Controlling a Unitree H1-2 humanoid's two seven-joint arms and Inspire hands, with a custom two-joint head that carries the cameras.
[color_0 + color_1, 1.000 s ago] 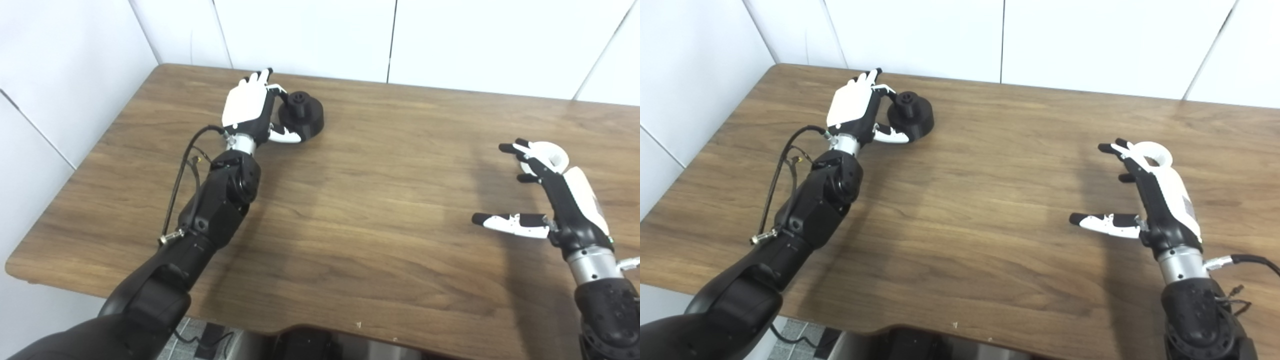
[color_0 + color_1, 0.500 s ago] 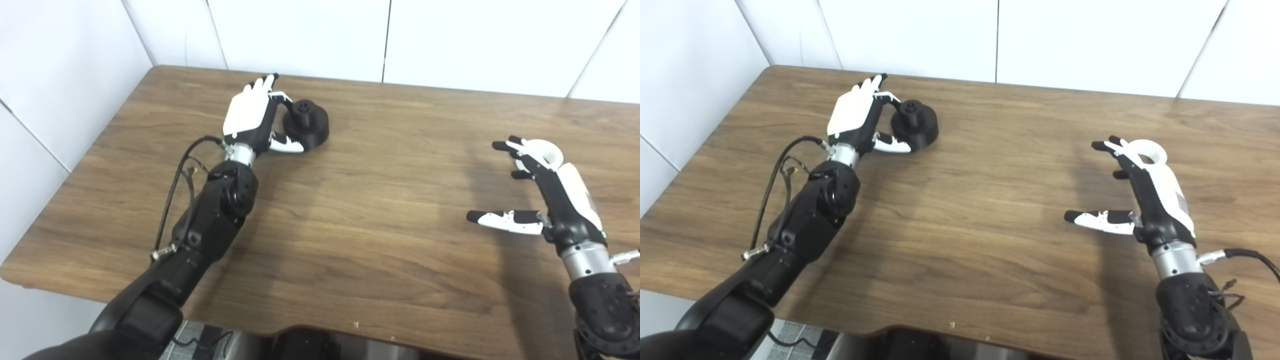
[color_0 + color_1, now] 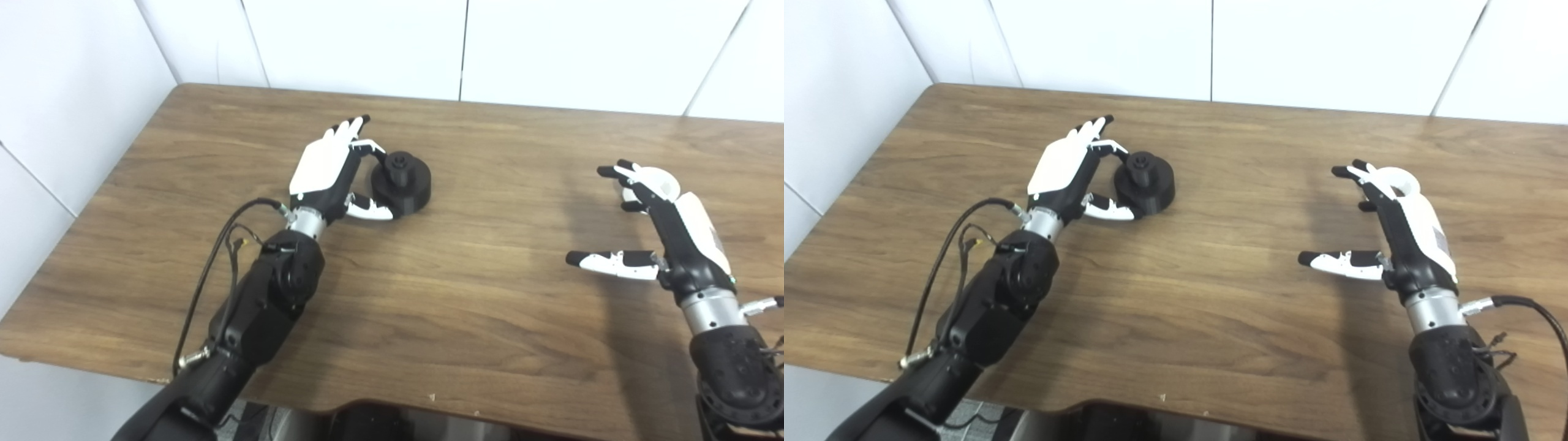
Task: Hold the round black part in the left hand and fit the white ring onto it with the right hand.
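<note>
The round black part [image 3: 401,184], a disc with a short post on top, stands on the wooden table [image 3: 478,275] left of centre. My left hand [image 3: 331,171] is shut on it, thumb at its near rim and one finger curled onto the post, the other fingers stretched out. The white ring [image 3: 1396,179] lies on the table at the right, partly hidden behind the fingertips of my right hand [image 3: 1402,226]. That hand is open and empty, thumb spread out to the left, just in front of the ring.
White wall panels [image 3: 367,43] close the table at the back and left. A black cable [image 3: 214,257] loops off my left forearm. The table's front edge [image 3: 367,398] runs along the bottom.
My left hand has drawn the black part away from the back edge, toward the table's middle. The camera has shifted a little. The right hand and ring have barely moved.
</note>
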